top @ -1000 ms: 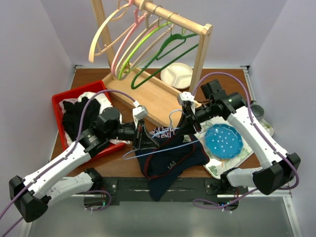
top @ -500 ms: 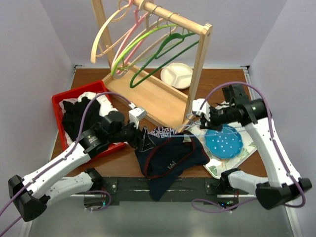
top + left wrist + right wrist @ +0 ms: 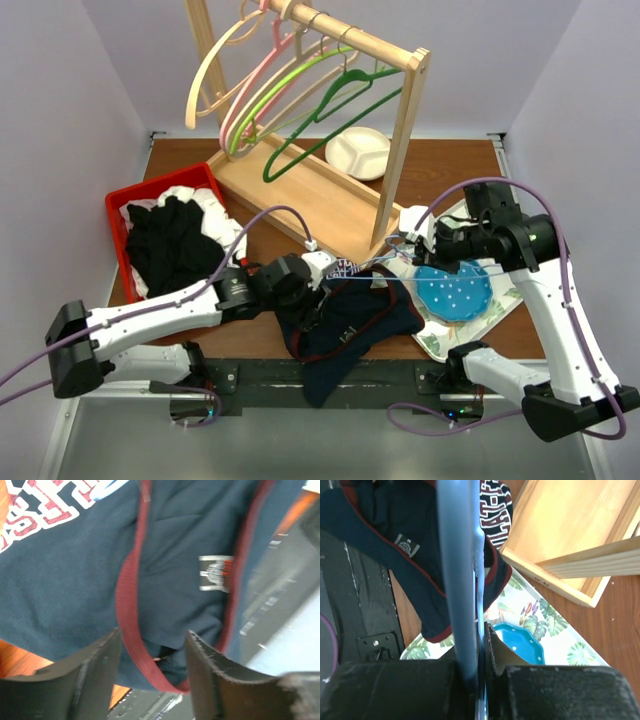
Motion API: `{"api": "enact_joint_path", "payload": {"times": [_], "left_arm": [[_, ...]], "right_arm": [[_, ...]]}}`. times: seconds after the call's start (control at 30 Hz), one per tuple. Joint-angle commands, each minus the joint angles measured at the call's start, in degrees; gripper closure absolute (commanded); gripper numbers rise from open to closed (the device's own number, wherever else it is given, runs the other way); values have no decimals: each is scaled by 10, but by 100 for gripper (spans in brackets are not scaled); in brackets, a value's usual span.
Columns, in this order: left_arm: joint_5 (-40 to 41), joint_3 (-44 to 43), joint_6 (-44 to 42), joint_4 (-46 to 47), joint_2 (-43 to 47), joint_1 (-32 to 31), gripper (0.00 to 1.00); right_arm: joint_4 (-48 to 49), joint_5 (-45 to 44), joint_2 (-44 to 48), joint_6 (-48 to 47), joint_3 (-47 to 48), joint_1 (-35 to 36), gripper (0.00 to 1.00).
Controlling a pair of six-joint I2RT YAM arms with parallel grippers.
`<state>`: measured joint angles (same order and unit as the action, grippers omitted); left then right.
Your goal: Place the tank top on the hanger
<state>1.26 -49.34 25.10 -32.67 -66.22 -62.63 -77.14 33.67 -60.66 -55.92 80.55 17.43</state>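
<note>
Having come down and opened, the left gripper (image 3: 153, 645) straddles the red trim of the tank top (image 3: 350, 320) heaped between the arms, gripping nothing, while the right gripper (image 3: 400, 245), clamped on the hanger (image 3: 456, 555), has drawn it rightward, so a fresh grasp of the fabric seems next.

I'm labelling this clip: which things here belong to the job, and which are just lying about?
In the job: tank top; light-blue hanger, clamped in right fingers.
Lying about: red bin; wooden rack; white plate; blue plate; floral tray.

Robot lab booth: blank walls (image 3: 70, 110) round wood tbl (image 3: 440, 165).
</note>
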Motion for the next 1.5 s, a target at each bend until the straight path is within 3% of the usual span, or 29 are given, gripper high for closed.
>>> {"api": "enact_joint_path", "payload": {"times": [0.0, 0.2, 0.3, 0.33, 0.43, 0.73, 0.93, 1.13, 1.4, 1.47], "left_arm": [[115, -34, 31, -16, -36, -14, 46], [152, -40, 31, -8, -82, -14, 56], [147, -42, 27, -2, -99, -15, 73], [146, -44, 26, -1, -101, -15, 87], [158, -49, 28, -9, -96, -14, 100], [180, -60, 44, -42, -56, -6, 100], [153, -76, 48, -41, -24, 7, 100], [92, -85, 49, -18, 1, 29, 100], [3, -83, 57, 36, 36, 97, 100], [-6, -88, 60, 44, 41, 104, 100]], "right_arm": [[-93, 32, 12, 13, 11, -2, 100], [-93, 60, 16, 9, -21, -2, 100], [-93, 71, 16, 5, -29, -1, 100], [-93, 73, 17, -1, -36, -2, 100], [-93, 74, 20, -21, -63, 2, 100], [-93, 103, 5, -31, -83, 49, 100], [-89, 111, -16, -46, -87, 56, 100], [39, 116, -24, 14, -130, 57, 100], [112, 233, -84, 51, -124, 64, 100], [174, 242, -84, 84, -137, 65, 100]]}}
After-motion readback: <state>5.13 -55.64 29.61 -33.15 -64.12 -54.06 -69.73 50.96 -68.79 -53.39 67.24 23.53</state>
